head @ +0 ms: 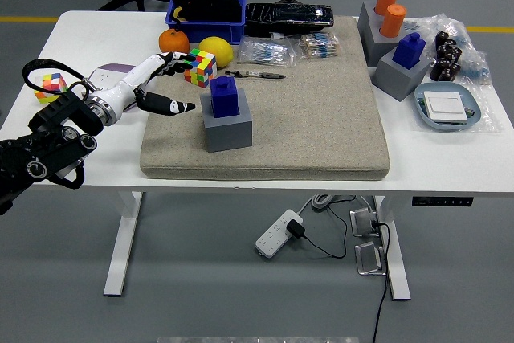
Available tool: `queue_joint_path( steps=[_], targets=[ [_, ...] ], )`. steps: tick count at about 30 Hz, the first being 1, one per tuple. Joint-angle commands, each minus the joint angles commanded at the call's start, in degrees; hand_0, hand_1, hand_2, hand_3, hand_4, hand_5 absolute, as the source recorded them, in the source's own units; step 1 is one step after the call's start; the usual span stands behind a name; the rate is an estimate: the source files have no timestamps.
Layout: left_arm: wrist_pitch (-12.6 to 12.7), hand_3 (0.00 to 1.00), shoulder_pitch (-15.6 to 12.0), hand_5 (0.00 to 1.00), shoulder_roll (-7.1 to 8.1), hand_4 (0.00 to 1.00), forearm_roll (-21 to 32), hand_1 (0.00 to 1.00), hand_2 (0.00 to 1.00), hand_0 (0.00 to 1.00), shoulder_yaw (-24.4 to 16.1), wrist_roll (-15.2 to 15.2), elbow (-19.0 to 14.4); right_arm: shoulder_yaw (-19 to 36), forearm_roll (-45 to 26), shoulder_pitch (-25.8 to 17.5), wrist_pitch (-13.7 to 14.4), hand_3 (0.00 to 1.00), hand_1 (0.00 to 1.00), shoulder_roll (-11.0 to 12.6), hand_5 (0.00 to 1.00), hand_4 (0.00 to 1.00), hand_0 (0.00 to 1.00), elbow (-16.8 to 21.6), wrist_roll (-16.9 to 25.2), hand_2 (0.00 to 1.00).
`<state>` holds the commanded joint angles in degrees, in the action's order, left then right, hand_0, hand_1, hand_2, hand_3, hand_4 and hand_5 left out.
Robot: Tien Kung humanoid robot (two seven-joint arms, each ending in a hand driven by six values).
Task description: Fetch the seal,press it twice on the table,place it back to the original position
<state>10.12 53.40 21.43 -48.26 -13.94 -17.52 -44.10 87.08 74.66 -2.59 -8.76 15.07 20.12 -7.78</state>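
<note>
left hand (165,86) sits left of centre in the frame, over the left edge of the mat (321,118), fingers spread and loose, gripping nothing. right hand not visible.

the seal (223,95), blue, stands upright in its grey base (228,126), centre-left of the frame on the mat. it's just right of the hand, close but apart; the thumb tip points at the base, not touching. a second blue seal (410,48) sits in another grey base at upper right, well apart from the hand, so the near one looks like the target.

step looks like the reach for the grasp, task barely begun. to do it well: bring the hand right and a bit up so the fingers close round the blue top, not the grey base, thumb on one side and fingers opposite. lift straight up so the base doesn't tip or drag. the cube (200,67) lies just beside the fingers, upper left of the seal, and is easy to bump on the way in. note the base's spot for the return.
</note>
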Motion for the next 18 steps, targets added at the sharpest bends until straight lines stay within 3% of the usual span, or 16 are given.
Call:
queue_joint_path(
  steps=[1,2,10,18],
  targets=[
    [-0.1,0.884,0.0,0.002,-0.07,0.895,0.1,0.866,0.852,0.850,0.0,0.1,0.0,0.0,0.0,0.0,0.0,0.719,0.734,0.0,0.519,0.751,0.836,0.0,0.0,0.700],
    [-0.4,0.909,-0.1,0.002,-0.29,0.906,0.4,0.942,0.918,0.890,-0.2,0.3,0.0,0.0,0.0,0.0,0.0,0.718,0.734,-0.1,0.518,0.750,0.836,0.0,0.0,0.699],
    [-0.9,0.910,-1.2,0.002,-2.63,0.909,1.7,0.942,0.922,0.891,-2.8,0.9,-0.2,-0.1,0.0,-0.1,0.0,0.719,0.734,-0.2,0.518,0.751,0.836,-0.1,0.0,0.700],
    [-0.4,0.908,-1.2,0.002,-4.91,0.915,1.7,0.924,0.904,0.888,-3.0,1.1,1.8,-0.4,-0.1,0.2,-0.1,0.718,0.734,-0.1,0.518,0.750,0.836,0.0,0.0,0.700]
  ],
)
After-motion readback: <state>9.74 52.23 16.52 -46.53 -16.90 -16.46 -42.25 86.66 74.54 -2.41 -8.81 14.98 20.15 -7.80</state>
